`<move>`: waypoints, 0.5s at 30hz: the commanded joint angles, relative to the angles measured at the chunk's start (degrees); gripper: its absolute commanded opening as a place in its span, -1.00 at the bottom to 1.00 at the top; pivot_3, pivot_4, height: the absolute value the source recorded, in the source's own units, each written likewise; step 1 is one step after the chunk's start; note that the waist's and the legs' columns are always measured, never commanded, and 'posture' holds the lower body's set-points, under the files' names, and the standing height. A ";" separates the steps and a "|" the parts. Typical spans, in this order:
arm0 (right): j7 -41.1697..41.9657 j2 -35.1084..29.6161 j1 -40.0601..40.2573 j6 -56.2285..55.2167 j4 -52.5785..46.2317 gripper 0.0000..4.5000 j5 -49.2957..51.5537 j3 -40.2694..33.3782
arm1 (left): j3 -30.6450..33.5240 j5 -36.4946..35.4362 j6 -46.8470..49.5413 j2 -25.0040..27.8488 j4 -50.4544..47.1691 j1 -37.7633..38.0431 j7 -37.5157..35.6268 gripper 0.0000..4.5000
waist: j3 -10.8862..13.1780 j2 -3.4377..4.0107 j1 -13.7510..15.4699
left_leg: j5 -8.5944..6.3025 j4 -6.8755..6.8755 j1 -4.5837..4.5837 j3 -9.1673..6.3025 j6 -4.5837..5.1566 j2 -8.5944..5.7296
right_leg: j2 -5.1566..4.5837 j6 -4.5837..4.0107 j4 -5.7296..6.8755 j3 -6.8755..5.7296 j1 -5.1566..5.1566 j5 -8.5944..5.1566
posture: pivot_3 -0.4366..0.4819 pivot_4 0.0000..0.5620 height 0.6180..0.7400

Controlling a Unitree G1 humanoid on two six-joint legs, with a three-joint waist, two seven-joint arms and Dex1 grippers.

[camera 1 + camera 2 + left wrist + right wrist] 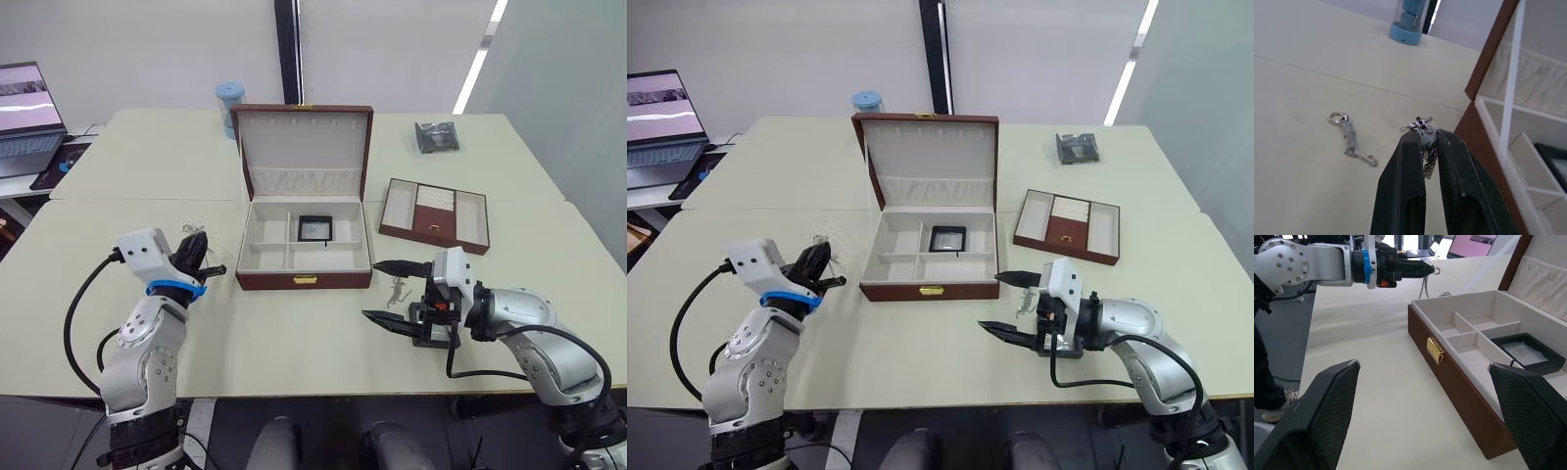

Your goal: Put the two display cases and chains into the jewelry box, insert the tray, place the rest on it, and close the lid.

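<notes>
A: Starting at the left, what does the left gripper (pixel 1424 147) have?

B: Its two black fingers are pinched together on a small silver chain piece (pixel 1422 128) with a dark purple stone at its top. The piece hangs down between the fingertips, long axis roughly vertical, lifted off the cream table (pixel 294 333) just left of the box.

A: Anything else lying there?

B: A second silver chain with a ring-like loop (pixel 1351 142) lies flat on the table beyond the gripper. Its long axis slants, loop end away from the box and chain end toward it.

A: And the box?

B: The large reddish-brown leatherette jewelry box (pixel 305 279) sits mid-table, long side across, gold clasp (pixel 306 279) facing the robot. Its hinged lid (pixel 303 147) stands upright at the back, cream lining showing. One flat square black display case with a clear window (pixel 314 227) lies in a rear compartment, right of centre.

A: To the right of it?

B: A small silver jewelry piece (pixel 397 291) lies on the table near the box's front right corner. The right gripper (pixel 387 292) is beside it, fingers spread wide and empty, pointing left toward the box. The shallow reddish-brown tray with cream side sections (pixel 436 214) rests further back, close beside the box, slightly skewed. A dark shiny packet (pixel 436 136) lies at the far right.
</notes>
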 commanded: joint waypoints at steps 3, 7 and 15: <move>-0.94 0.36 -1.09 -0.16 -1.19 1.00 1.21 -2.01 | -1.09 -3.16 0.78 0.18 -4.81 -1.58 -1.20 -0.96 | 0.03 0.00 -0.19 | 0.00 -0.04 0.00 0.01 0.00 0.01 | 0.02 0.00 -0.06 0.01 0.00 0.00 | -0.05 -0.47 1.00; -1.95 1.07 -1.27 0.51 -0.86 1.00 2.16 -2.95 | -2.10 -4.33 1.74 0.58 -5.64 -3.45 -1.03 -0.96 | 0.03 -0.01 -0.18 | 0.00 -0.04 -0.02 0.00 0.00 0.00 | 0.01 0.00 -0.08 0.00 0.01 0.00 | -0.05 -0.47 1.00; -4.11 2.05 -1.70 1.75 -1.01 1.00 3.45 -4.58 | -4.41 -5.31 3.41 1.28 -5.96 -7.90 -1.11 -0.96 | 0.04 -0.01 -0.16 | 0.00 -0.04 -0.03 0.01 0.00 -0.01 | 0.02 0.00 -0.12 0.01 0.02 0.00 | -0.05 -0.47 1.00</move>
